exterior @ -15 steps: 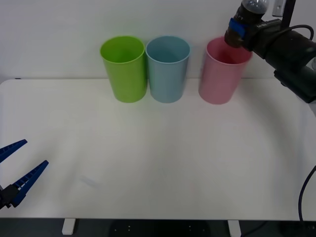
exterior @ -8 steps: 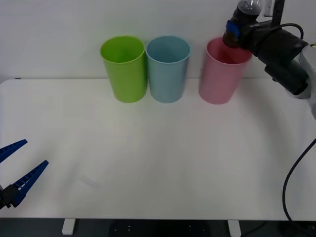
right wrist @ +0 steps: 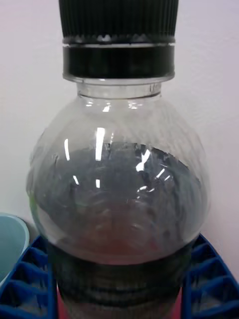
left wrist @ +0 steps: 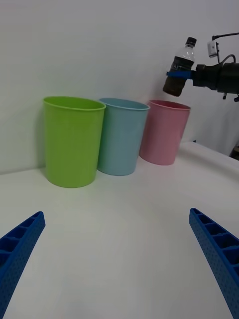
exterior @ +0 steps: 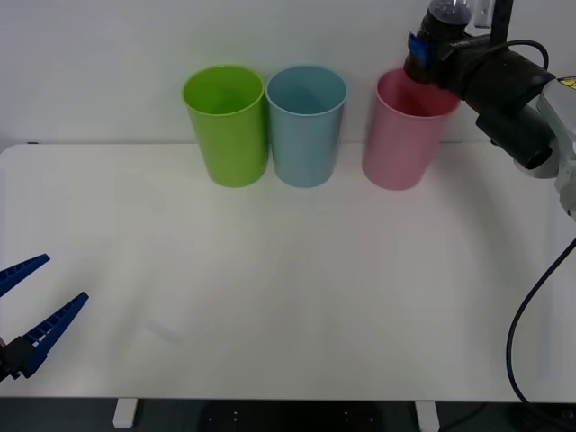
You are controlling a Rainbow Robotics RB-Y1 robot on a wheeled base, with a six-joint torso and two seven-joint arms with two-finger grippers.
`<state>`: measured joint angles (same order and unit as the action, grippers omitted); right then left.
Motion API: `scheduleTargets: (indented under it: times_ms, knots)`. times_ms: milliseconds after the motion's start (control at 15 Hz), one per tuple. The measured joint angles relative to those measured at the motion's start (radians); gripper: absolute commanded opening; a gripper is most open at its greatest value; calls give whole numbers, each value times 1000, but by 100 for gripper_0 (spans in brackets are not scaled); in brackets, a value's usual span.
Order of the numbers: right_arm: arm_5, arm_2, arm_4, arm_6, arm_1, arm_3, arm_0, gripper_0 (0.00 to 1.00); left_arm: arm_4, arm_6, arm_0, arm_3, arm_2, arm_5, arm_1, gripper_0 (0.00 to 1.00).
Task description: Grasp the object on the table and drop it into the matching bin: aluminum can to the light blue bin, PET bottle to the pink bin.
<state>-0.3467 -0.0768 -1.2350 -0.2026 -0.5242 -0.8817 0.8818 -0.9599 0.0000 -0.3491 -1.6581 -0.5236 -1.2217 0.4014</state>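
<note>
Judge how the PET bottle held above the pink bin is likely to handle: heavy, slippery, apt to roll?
The PET bottle, clamped in the right pincer, holds dark liquid, so it is probably fairly heavy for its size. Its glossy wall looks slippery. Being round, it would likely roll if laid down.

Left gripper (left wrist: 119, 259): blue ribbed fingers spread wide above the white table (left wrist: 129, 239). Three bins stand in a row: lime green bin (left wrist: 73, 141), light blue bin (left wrist: 122, 135), pink bin (left wrist: 165, 131). Right gripper (left wrist: 180, 75) clamps the PET bottle (left wrist: 181, 67) (black cap uppermost) above the pink bin's rim.
</note>
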Motion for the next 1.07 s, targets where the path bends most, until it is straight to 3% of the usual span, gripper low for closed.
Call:
scheduleTargets:
  times_ms: [533, 1067]
  knots:
    - [-15, 0, 34, 3, 4, -24, -7, 100, 0, 0, 0, 0, 0, 0, 0, 100]
    - [-17, 21, 43, -14, 3, -256, -167, 100, 0, 0, 0, 0, 0, 0, 0, 100]
